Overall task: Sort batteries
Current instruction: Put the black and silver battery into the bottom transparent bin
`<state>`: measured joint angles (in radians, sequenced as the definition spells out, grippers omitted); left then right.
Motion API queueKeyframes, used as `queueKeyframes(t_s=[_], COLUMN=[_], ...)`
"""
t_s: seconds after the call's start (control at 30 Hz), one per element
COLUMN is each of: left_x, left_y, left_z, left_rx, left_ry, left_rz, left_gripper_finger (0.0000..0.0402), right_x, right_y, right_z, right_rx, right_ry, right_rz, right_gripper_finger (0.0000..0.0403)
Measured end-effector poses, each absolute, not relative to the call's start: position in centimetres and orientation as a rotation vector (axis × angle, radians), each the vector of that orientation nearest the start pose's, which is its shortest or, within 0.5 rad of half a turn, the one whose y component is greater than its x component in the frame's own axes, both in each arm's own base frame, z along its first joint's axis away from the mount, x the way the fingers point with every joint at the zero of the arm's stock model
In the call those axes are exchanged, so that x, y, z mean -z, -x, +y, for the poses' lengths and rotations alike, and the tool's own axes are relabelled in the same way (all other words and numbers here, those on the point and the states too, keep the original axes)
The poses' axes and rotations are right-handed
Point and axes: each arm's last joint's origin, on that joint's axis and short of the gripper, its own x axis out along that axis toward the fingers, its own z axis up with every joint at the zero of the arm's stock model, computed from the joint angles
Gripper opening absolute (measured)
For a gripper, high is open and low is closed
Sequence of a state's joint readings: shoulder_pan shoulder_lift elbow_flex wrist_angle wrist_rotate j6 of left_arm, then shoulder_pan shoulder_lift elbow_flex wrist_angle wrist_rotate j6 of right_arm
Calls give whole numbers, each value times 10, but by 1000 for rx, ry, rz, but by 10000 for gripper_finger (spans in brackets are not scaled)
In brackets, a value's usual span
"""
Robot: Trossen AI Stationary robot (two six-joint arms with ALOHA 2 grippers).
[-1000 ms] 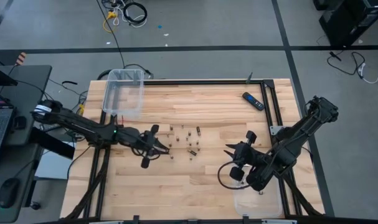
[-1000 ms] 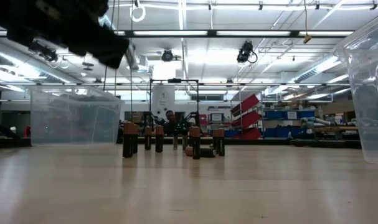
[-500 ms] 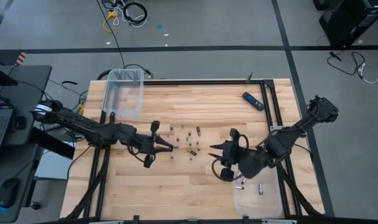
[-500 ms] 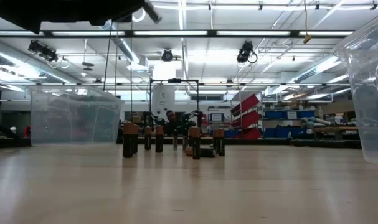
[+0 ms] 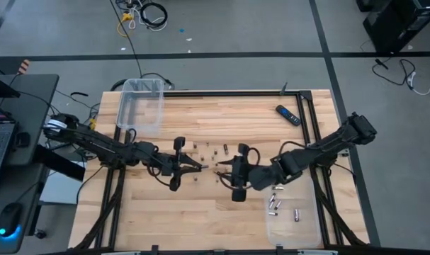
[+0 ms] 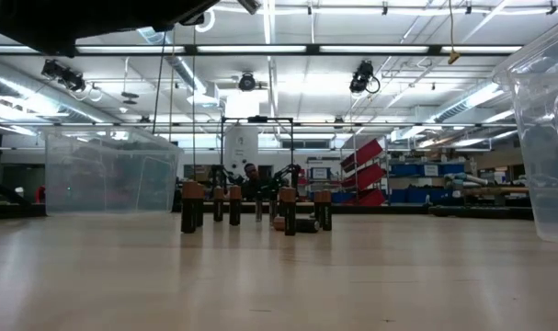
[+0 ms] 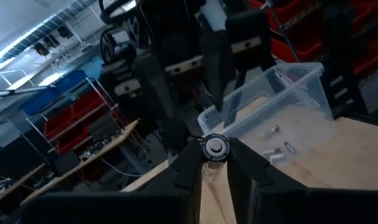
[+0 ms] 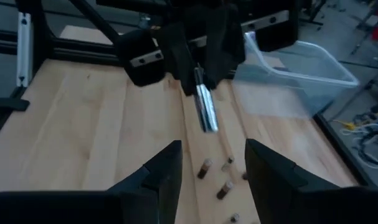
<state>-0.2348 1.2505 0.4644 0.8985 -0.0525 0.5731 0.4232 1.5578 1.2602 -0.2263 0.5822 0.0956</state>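
Note:
Several small batteries (image 5: 211, 157) stand or lie in a cluster mid-table; in the low view they stand upright (image 6: 234, 204). My left gripper (image 5: 193, 168) hovers at the cluster's left side, shut on one silvery battery (image 8: 206, 113). My right gripper (image 5: 220, 168) faces it from the cluster's right side, open, its fingers (image 8: 170, 171) wide apart above loose batteries (image 8: 204, 168) and touching nothing. My left gripper pinches the silvery battery between its two fingers, which lie along it and grip its rear end (image 8: 198, 78). Its round end face (image 7: 215, 147) shows between the fingertips. The fingers come from the table's left, held level. The battery is lifted clear, level, its free end pointing toward the right gripper.
A clear bin (image 5: 140, 105) sits at the far left corner. Another clear bin (image 5: 292, 227) at the near right holds a few batteries (image 5: 275, 205). A black-and-blue remote-like bar (image 5: 287, 115) lies far right. A dark frame rail (image 5: 303, 120) runs along the table's right side.
My right gripper has swung from the near-right bin toward the table's left, ending at the battery cluster opposite the left gripper. My left gripper has moved a little toward the table's right and risen.

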Motion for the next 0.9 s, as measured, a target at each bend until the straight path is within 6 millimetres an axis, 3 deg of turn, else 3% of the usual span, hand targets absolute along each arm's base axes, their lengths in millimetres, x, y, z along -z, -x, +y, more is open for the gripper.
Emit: queueKeyframes(t_s=[0.33,0.9], left_x=[-241,-250], left_y=[-242,-244], left_z=[-58,-53], left_rx=[164,104], left_ry=[-549,-575], left_rz=[-244,-297], left_gripper_finger=[53,53], right_x=[-305,-312], right_y=[-341,-353], right_z=[113,94], right_rx=[120,25], right_ry=[149,143], right_rz=[416,345], right_gripper_finger=[185,186])
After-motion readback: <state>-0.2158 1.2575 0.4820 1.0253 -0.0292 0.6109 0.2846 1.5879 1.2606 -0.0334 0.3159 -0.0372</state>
